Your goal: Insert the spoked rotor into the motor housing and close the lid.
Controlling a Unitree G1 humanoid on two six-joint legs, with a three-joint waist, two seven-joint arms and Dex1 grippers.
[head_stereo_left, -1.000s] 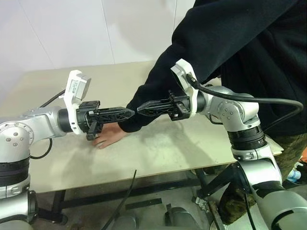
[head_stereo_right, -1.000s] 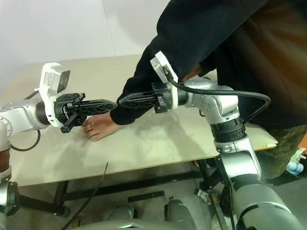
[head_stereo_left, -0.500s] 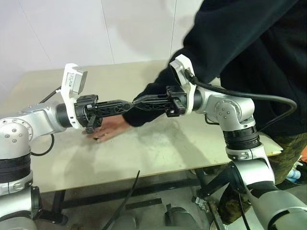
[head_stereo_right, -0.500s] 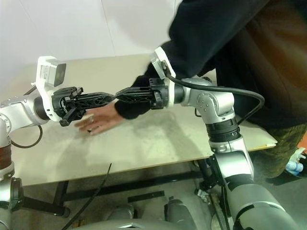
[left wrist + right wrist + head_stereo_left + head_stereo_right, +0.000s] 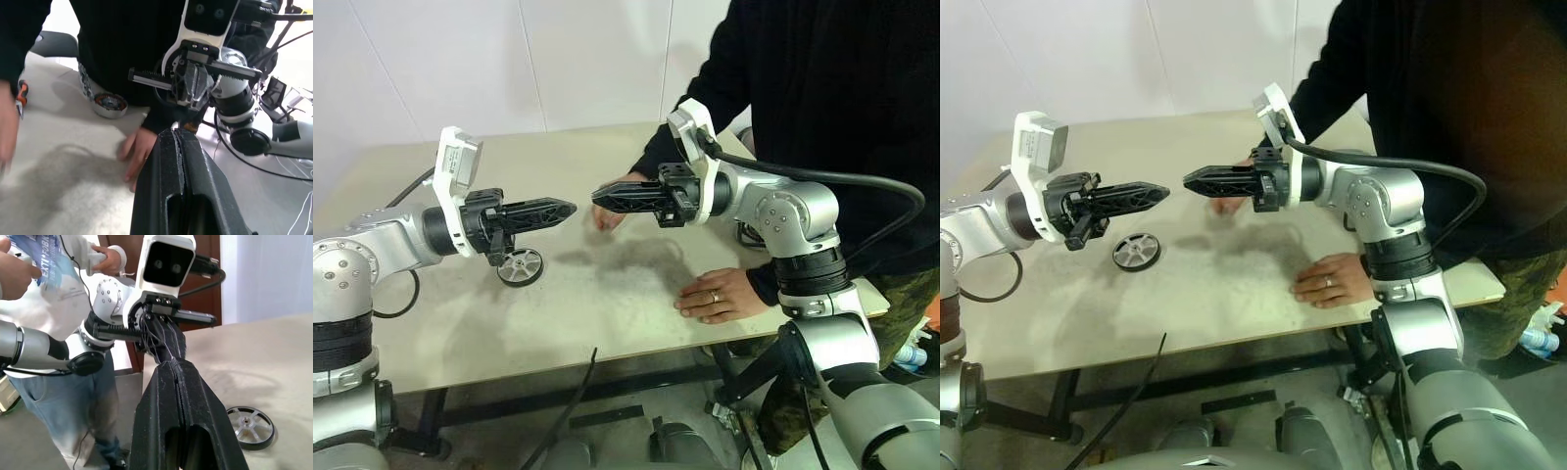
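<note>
My left pincer (image 5: 570, 207) and right pincer (image 5: 597, 197), both closed and empty, face tip to tip mid-frame above the bench (image 5: 607, 304); the spoked rotor (image 5: 520, 266) lies lower left. Some partly legible writing.

Table (image 5: 607, 304): matt pale beige top, smooth, faintly scuffed with grey smears. Spoked rotor (image 5: 520, 266): dark rim, bright silvery metal spokes and hub with slight sheen; motor housing (image 5: 110, 105): shiny metal shell, copper-coloured inside. Gripper fingers (image 5: 540, 211): matt black ribbed plastic; person's sleeve (image 5: 705, 93): soft black cloth.
</note>
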